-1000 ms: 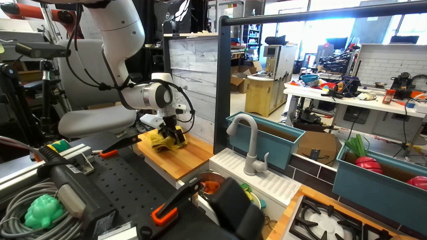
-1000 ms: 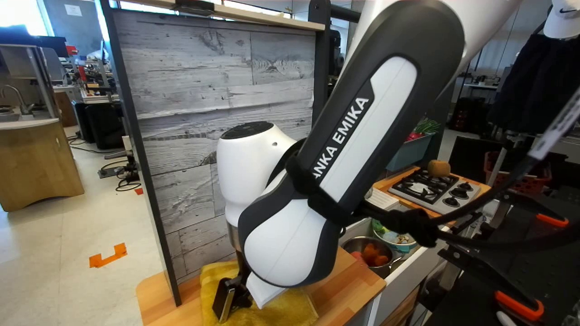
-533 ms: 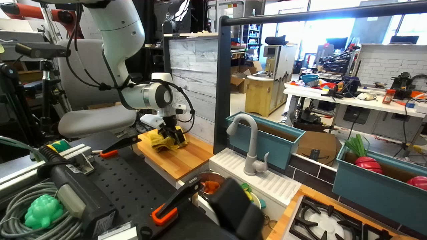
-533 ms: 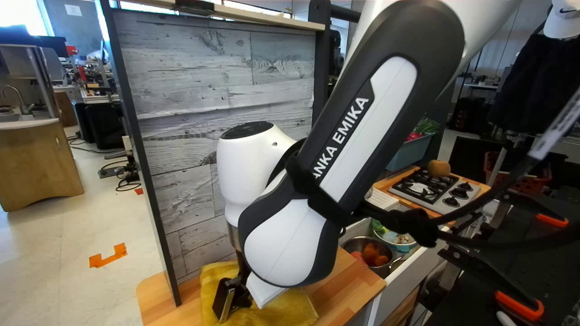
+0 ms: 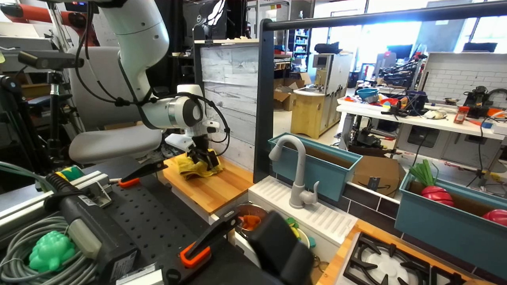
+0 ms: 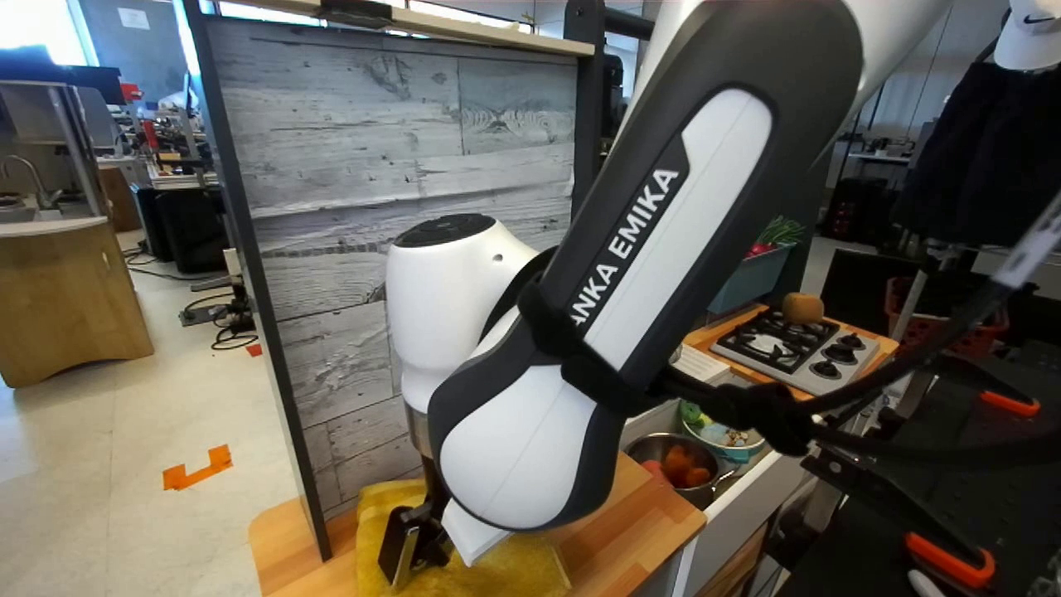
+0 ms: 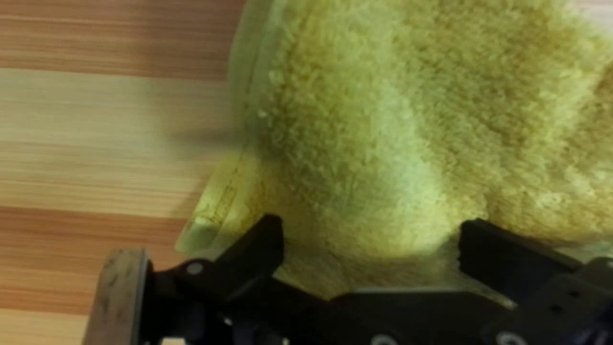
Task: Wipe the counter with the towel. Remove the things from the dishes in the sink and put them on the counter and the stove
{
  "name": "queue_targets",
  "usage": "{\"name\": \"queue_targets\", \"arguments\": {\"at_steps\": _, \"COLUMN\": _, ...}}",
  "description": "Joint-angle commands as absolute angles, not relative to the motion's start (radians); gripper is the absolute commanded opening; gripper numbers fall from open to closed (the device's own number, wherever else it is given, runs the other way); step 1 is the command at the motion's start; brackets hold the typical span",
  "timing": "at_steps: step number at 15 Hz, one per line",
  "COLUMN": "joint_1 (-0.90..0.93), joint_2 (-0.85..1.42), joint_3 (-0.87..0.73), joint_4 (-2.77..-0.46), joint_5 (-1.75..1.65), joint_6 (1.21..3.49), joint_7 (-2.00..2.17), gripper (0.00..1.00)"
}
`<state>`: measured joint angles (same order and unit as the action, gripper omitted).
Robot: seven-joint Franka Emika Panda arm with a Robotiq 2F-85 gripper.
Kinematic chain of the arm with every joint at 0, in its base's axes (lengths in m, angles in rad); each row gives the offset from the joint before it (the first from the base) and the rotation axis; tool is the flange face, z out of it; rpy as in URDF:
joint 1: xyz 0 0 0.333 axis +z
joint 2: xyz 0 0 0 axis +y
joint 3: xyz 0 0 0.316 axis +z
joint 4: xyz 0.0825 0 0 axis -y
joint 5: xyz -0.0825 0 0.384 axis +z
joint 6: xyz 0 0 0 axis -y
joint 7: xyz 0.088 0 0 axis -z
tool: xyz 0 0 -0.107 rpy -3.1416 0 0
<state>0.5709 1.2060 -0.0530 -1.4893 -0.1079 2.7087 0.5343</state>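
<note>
The end effector [image 7: 371, 239] is pictured low over a yellow towel [image 7: 412, 105] on a wooden worktop [image 5: 214, 192], its jaws parted wide in a released state. Part of the cloth is bunched up in the gap between the black fingertips [image 7: 266, 243], as captured in the wrist view; how firmly it is touched by them cannot be told. The towel's hemmed edge is laid across the striped boards, and the cloth is seen near a gray plank panel [image 5: 229, 87] in both exterior views. The arm [image 6: 646, 240] is bent at the wrist, with the end effector aimed downward; in an exterior view a dark-and-white link, lettered in part "ANKA EMIKA," is slanted from upper right to lower left, and the end effector is partly covered by it. Black cables [image 5: 227, 130] are looped alongside the wrist. Beside the worktop, the sink [image 5: 328, 221] is occupied by a metal pot [image 6: 698, 495] of orange pieces [image 6: 680, 466] and a teal bowl [image 6: 738, 453], while the stove [image 5: 384, 263] is set on the sink's opposite side.
</note>
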Motion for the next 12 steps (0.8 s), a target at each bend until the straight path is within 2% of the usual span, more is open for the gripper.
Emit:
{"name": "queue_targets", "arguments": {"at_steps": 1, "joint_1": 0.615, "joint_2": 1.084, "joint_3": -0.075, "joint_4": -1.640, "joint_5": -0.110, "joint_6": 2.770, "joint_7": 0.504, "gripper": 1.00}}
{"name": "queue_targets", "arguments": {"at_steps": 4, "joint_1": 0.612, "joint_2": 1.064, "joint_3": -0.045, "joint_4": -1.655, "joint_5": -0.098, "joint_6": 2.789, "joint_7": 0.461, "gripper": 1.00}}
{"name": "queue_targets", "arguments": {"at_steps": 12, "joint_1": 0.578, "joint_2": 1.264, "joint_3": -0.036, "joint_4": -1.462, "joint_5": -0.078, "joint_6": 2.757, "joint_7": 0.404, "gripper": 1.00}}
